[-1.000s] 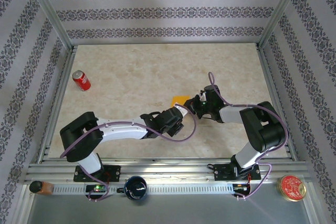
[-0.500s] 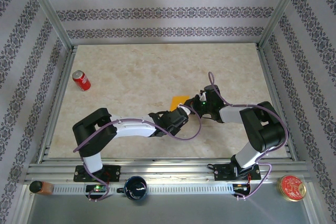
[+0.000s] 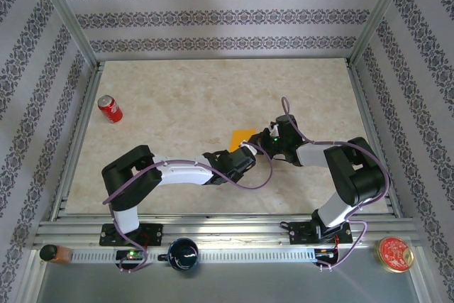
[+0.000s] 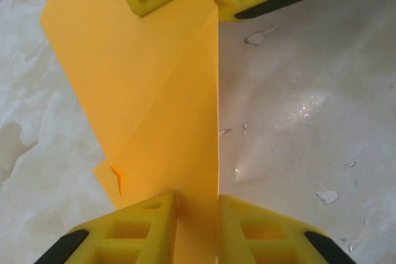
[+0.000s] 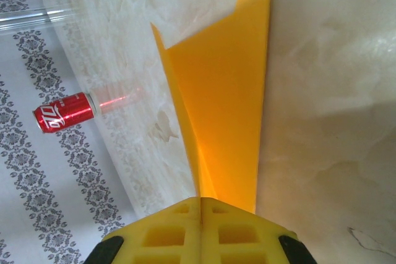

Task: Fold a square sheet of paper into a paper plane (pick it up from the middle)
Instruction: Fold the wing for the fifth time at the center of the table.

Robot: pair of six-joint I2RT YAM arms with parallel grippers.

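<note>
paper plane (image 4: 154,109) | spans between tools | left tool (image 4: 197,205) open around one end | right tool (image 5: 199,202) pinching opposite end

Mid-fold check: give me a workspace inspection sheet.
Surface: marbled table, small chips in finish.
Job's things: orange-yellow paper, partly folded, right of centre.
Clutter: red soda can far left; mug, bottle, red tin on the near rail.
Grippers: right gripper shut on paper; left gripper straddles its edge, grip unclear.
Cables: purple cable loops under left wrist.
Surroundings: patterned walls, aluminium frame.
</note>
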